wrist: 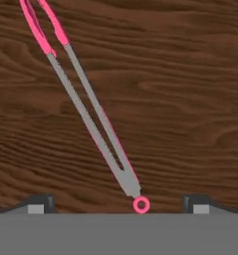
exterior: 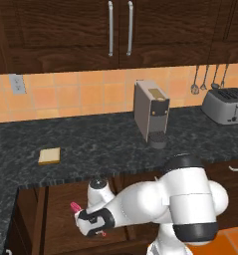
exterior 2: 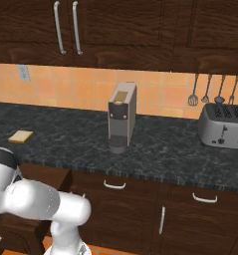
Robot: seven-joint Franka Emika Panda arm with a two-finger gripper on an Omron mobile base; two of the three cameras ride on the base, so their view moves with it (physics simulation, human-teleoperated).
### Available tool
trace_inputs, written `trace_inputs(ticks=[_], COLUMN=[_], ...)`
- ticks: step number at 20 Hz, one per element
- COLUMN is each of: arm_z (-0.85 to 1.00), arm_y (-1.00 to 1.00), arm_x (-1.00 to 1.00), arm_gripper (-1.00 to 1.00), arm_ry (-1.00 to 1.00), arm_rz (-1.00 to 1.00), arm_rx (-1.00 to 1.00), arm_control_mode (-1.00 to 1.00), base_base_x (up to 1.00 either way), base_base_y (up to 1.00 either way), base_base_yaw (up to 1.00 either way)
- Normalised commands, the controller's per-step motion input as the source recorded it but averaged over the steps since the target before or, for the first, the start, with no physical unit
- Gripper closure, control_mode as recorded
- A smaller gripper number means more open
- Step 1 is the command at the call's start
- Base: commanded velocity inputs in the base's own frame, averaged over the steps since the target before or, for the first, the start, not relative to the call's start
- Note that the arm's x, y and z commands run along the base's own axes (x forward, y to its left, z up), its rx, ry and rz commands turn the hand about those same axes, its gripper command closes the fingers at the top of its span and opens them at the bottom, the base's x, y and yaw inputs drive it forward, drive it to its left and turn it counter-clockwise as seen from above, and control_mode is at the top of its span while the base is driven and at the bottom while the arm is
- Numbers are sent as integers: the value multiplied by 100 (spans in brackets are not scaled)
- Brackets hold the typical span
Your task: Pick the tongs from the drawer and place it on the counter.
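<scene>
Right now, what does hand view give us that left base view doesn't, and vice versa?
Hand view alone: most of the tongs' length, grey arms, pink tips and pink ring end, lying on the drawer's wood bottom between the spread fingertips. Left base view alone: the counter with bread slice, coffee machine, toaster, and the arm reaching down below the counter edge. Both show the tongs; the base view catches just a pink end by the end effector.

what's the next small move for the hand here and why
Probably lower the gripper straight down and close on the tongs. In the hand view the jaws stand open, one tip on each side of the tongs' ring end, and the tongs lie flat on the drawer bottom, so only descent and closing seem left before lifting to the counter.
</scene>
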Motion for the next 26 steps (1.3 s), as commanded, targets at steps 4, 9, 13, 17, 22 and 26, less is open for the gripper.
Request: trace_inputs(ticks=[4,9,13,17,22,26], arm_z=[-46,-25,-14,-13,-2,0], arm_y=[0,0,0,0,9,11], arm_x=[0,1,14,1,5,2], arm_gripper=[-100,-100,-100,-100,-100,-100], arm_ry=[0,0,0,0,0,0], arm_rz=[5,4,3,3,0,0], arm_rx=[0,0,0,0,0,0], arm_control_mode=[-100,-100,-100,-100,-100,-100], base_base_x=[0,0,0,0,0,0], base_base_y=[0,0,0,0,0,0], base_base_yaw=[0,0,0,0,0,0])
